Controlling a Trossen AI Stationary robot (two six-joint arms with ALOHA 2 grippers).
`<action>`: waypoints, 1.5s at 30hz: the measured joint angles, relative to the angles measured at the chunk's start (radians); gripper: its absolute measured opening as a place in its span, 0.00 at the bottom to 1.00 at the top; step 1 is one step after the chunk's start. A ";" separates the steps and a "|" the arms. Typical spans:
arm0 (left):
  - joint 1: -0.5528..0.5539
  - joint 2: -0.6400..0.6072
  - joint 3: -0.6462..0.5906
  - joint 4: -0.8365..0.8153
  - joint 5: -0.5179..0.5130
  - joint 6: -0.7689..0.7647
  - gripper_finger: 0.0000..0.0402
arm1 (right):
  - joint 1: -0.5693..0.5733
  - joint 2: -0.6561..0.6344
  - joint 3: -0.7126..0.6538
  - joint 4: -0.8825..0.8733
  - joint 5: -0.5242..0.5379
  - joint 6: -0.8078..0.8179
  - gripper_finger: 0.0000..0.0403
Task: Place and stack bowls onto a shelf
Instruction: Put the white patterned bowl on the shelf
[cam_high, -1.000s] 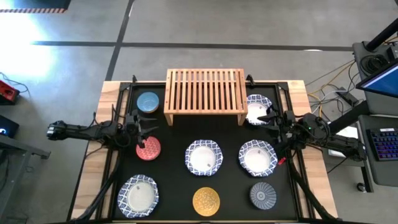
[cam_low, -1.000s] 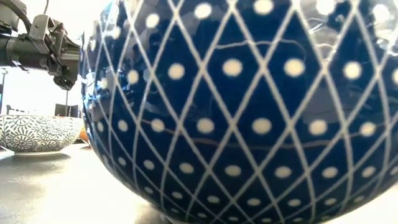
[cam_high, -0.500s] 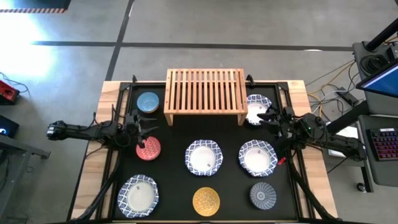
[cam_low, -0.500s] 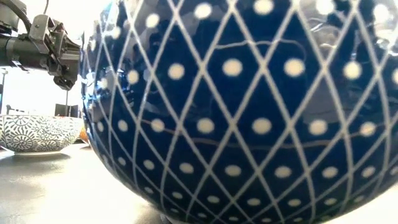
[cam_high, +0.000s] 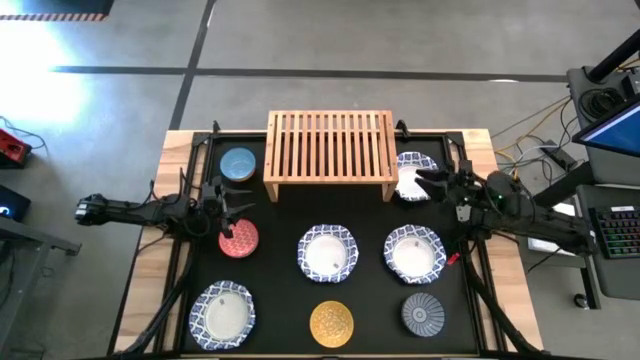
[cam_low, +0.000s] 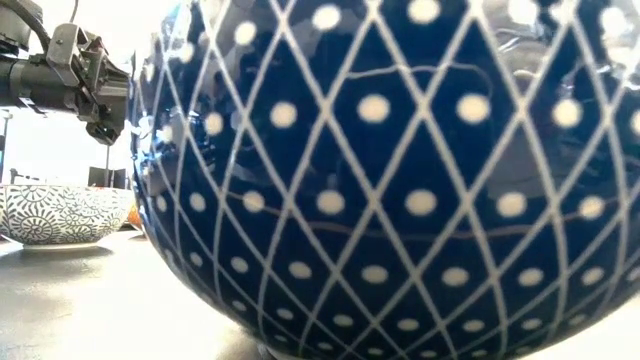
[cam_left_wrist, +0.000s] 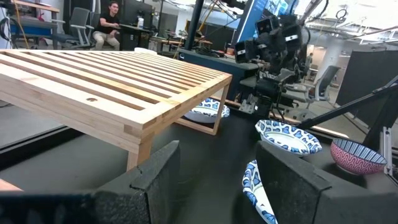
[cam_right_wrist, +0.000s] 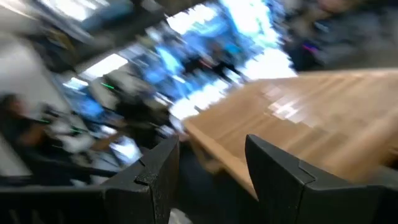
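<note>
Bowls: you have eight, four white patterned (cam_high: 327, 252), four small (cam_high: 238, 165).
Shelf (cam_high: 330, 147): one.
Left gripper (cam_high: 232, 210): jaws released.
Right gripper (cam_high: 425, 184): jaws released.

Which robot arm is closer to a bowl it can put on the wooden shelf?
Probably the right. The right gripper hangs with open jaws over the white bowl beside the shelf. The left gripper waits open between the blue and red bowls.
</note>
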 joint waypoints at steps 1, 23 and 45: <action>0.000 0.000 0.000 0.000 0.000 0.000 0.48 | 0.000 0.022 0.039 -0.071 0.031 -0.001 0.43; 0.000 0.000 0.000 0.000 0.000 0.000 0.48 | -0.039 0.566 0.585 -1.061 0.271 0.310 0.43; 0.000 0.000 0.000 0.000 0.000 0.000 0.48 | -0.380 0.896 0.635 -1.192 0.086 0.162 0.43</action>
